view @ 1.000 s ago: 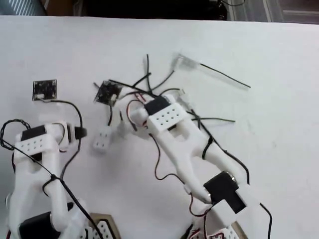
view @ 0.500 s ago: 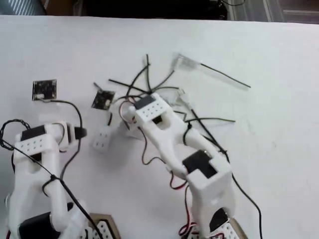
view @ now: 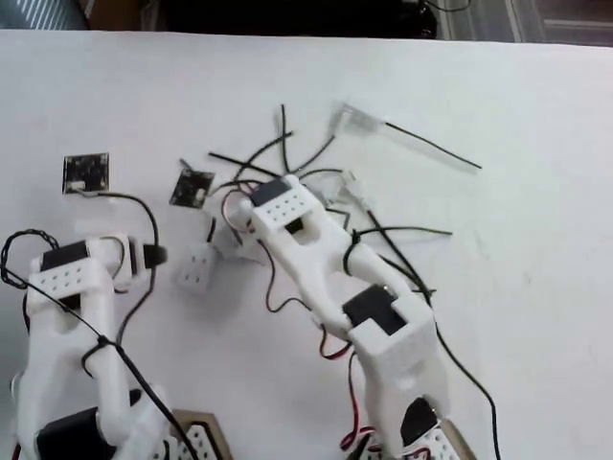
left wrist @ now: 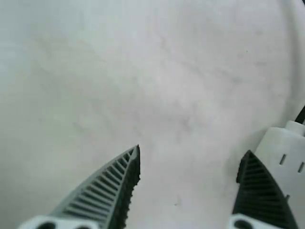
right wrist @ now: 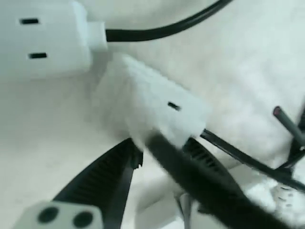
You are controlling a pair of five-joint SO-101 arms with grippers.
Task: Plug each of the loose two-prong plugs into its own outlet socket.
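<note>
Blur is smearing the white connector [right wrist: 152,105], whose near end the right gripper [right wrist: 164,149] is pinching, one fingertip [right wrist: 125,164] pressing on each side; a black cable [right wrist: 190,176] is crossing in front of the other finger and hiding most of it; beyond the fingertips an outlet socket [right wrist: 43,38] is lying with two slots showing, its cord [right wrist: 157,31] running off; the left gripper [left wrist: 190,164] is hanging with fingers spread wide above the table [left wrist: 143,71]; the outlet socket is sitting just outside one of those fingers [left wrist: 257,186], partly cut off at the edge.
</note>
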